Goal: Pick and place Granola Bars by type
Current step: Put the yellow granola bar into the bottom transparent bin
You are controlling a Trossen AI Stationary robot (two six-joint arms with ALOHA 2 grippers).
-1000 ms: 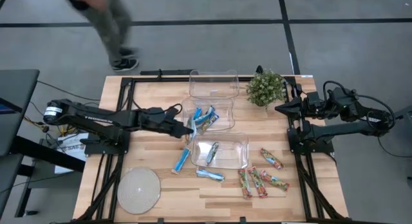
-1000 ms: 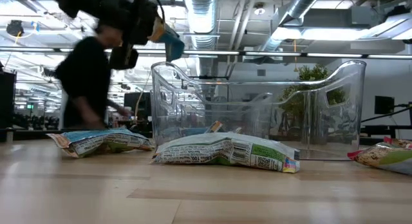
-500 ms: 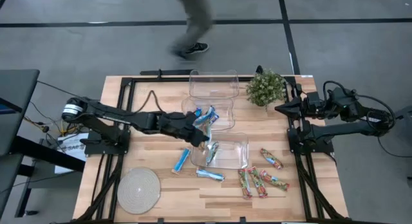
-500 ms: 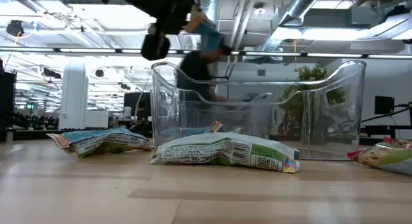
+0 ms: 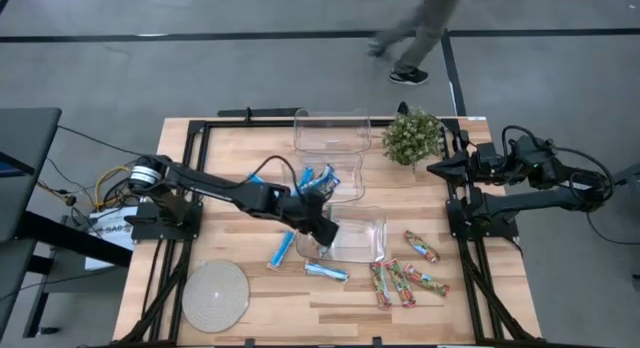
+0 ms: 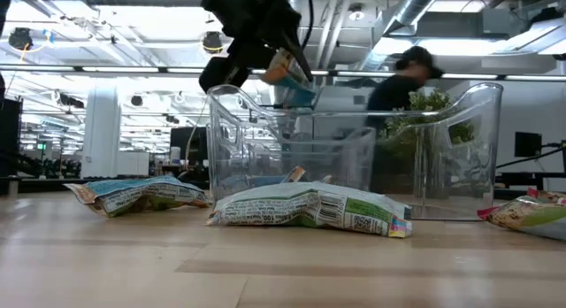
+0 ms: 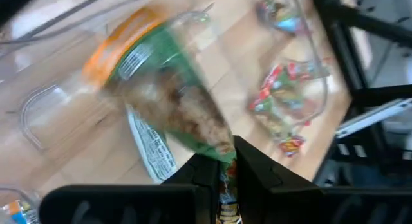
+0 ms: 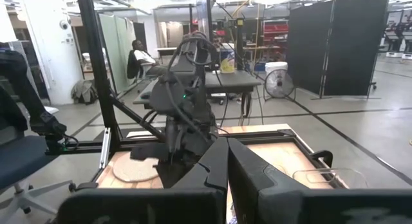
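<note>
My left gripper point(image 5: 322, 230) reaches over the near clear bin point(image 5: 372, 250), shut on a granola bar point(image 7: 170, 105) with a green, orange and tan wrapper. In the low view the gripper point(image 6: 281, 67) holds this bar point(image 6: 290, 80) just above the bin's rim point(image 6: 354, 113). Another bar point(image 7: 151, 150) lies flat on that bin's floor. Blue bars point(image 5: 318, 180) lie in the middle bin. Two more blue bars point(image 5: 282, 250) rest on the table, and red-green-orange bars point(image 5: 402, 282) lie near the right. My right gripper point(image 5: 435, 168) waits shut at the table's right edge. My left gripper pinches the bar by one end point(image 7: 222, 147) between its two fingers, coming from above and from the table's left. The bar is lifted clear and sticks out ahead of the fingertips, tilted, over the near bin's inside.
An empty clear bin point(image 5: 332, 130) stands at the far edge beside a small potted plant point(image 5: 413, 136). A round grey disc point(image 5: 215, 295) lies at the near left corner. A person point(image 5: 425, 28) walks on the floor beyond the table. Bare wood shows between the left frame and the bins.
My left gripper has carried the bar from beside the middle bin's left wall toward the table's right and near edge, ending over the near bin, and has come down toward its rim. The person behind the table has walked from left to right.
</note>
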